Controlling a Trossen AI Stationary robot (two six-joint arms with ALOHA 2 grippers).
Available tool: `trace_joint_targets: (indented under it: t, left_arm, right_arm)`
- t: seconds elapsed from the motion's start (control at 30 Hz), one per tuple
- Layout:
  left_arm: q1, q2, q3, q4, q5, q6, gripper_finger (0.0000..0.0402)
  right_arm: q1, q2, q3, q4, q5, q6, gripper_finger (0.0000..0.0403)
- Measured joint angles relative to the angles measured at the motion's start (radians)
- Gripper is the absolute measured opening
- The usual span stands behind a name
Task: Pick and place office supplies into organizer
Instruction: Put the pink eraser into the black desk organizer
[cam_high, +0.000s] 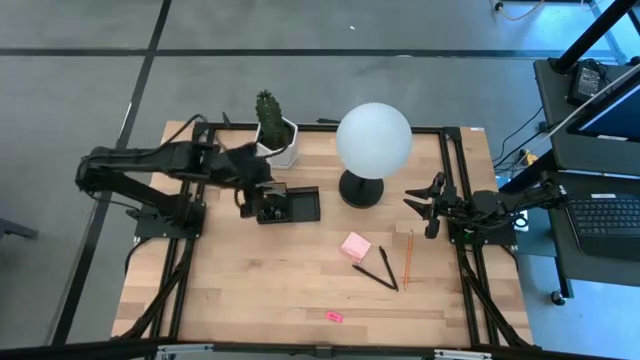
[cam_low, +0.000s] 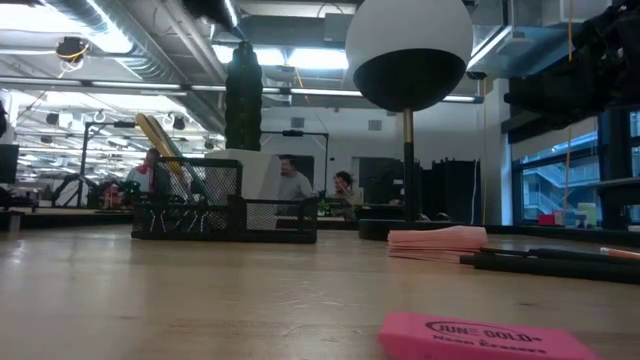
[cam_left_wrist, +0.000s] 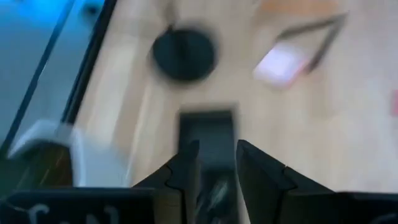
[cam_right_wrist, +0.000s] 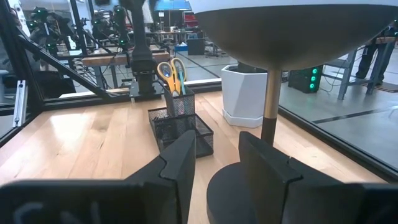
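Observation:
The black mesh organizer (cam_high: 290, 205) (cam_low: 225, 205) (cam_right_wrist: 180, 127) stands on the table in front of the cactus pot. Yellow-handled scissors (cam_right_wrist: 170, 73) (cam_low: 160, 140) stand upright in its tall cup, handles up. My left gripper (cam_high: 248, 198) (cam_left_wrist: 216, 149) hovers at the organizer's left end, open, its fingers pointing down over the organizer (cam_left_wrist: 208, 134). My right gripper (cam_high: 425, 205) (cam_right_wrist: 214, 155) waits open by the table's right edge, facing the lamp. A pink sticky-note pad (cam_high: 355, 246) (cam_low: 437, 240), two black pens (cam_high: 378, 270) (cam_low: 550, 265), an orange pencil (cam_high: 408, 258) and a pink eraser (cam_high: 334, 316) (cam_low: 490, 335) lie flat on the table.
The white globe lamp (cam_high: 373, 140) (cam_right_wrist: 267, 112) stands between the organizer and my right gripper. The cactus in its white pot (cam_high: 272, 128) (cam_right_wrist: 245, 93) is just behind the organizer. Bare wood lies along the near left of the table (cam_high: 230, 290). People sit in the room beyond.

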Motion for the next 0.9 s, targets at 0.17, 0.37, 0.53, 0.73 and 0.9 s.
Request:
trace_joint_targets:
  t: [0.17,0.37,0.53,0.73,0.9]
  left_arm:
    - [-0.139,0.031,0.0,0.176,0.026,0.081,0.0099]
    - [-0.262,0.179,0.0,0.352,0.082,0.095,0.0119]
    - [-0.315,0.353,0.0,0.565,0.087,0.115,0.0139]
    - [-0.367,0.58,0.0,0.904,0.144,0.108,0.0178]
    - [-0.408,0.716,0.0,1.019,0.104,0.109,0.0204]
  right_arm:
    - [0.0,0.0,0.0,0.0,0.0,-0.002,0.0126]
    - [0.0,0.0,0.0,0.0,0.0,-0.002,0.0127]
    - [0.0,0.0,0.0,0.0,0.0,0.0,0.0127]
    - [0.0,0.0,0.0,0.0,0.0,0.003,0.0127]
    - [0.0,0.0,0.0,0.0,0.0,0.003,0.0127]
